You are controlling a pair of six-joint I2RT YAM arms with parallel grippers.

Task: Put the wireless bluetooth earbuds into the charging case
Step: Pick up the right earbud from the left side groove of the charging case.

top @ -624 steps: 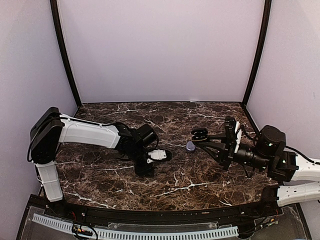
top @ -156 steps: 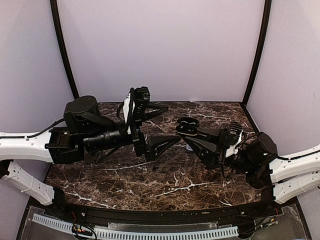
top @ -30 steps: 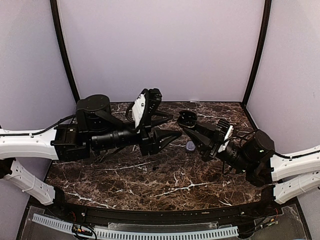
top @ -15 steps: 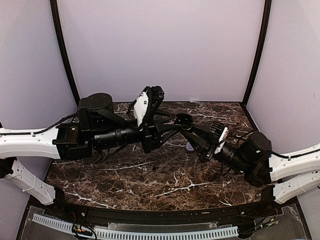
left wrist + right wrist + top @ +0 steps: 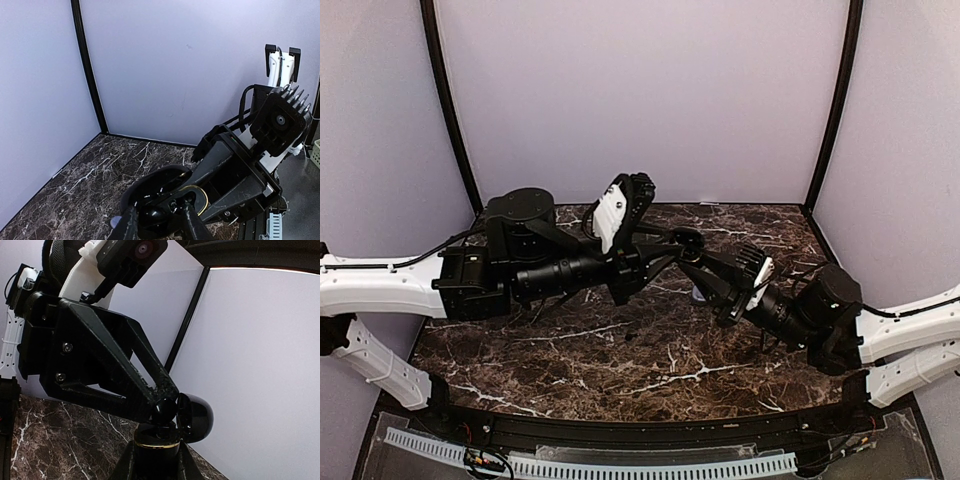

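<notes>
One pale purple object (image 5: 700, 293) lies on the desk (image 5: 620, 360) near its middle, a little toward the right edge. Nothing touches it, and it is below the two arms, which meet in the air above it.

Above it is the charging case (image 5: 156, 436), black with a thin gold ring, lifted clear of the desk. Its rounded lid is open and leans to one side. The right pincer (image 5: 155, 465) is clenched on the lower part of the case and holds it upright.

The left pincer (image 5: 156, 225) has its tips at the open mouth of the case. In the right wrist view the two dark fingers run together to one point there, with a small dark round shape (image 5: 164, 410) at the end. I cannot tell if this is a dark earbud or only the finger end, so I cannot tell if the left pincer is grasping something or is released.

I judge that the step in hand is the work at the case opening: putting a bud into its seat, or pressing it down. The pale object on the desk is not a bud to insert. The next move, I think, calls for a very fine alignment over the seat while the right arm keeps the case steady, because the bud is much smaller than a finger.
</notes>
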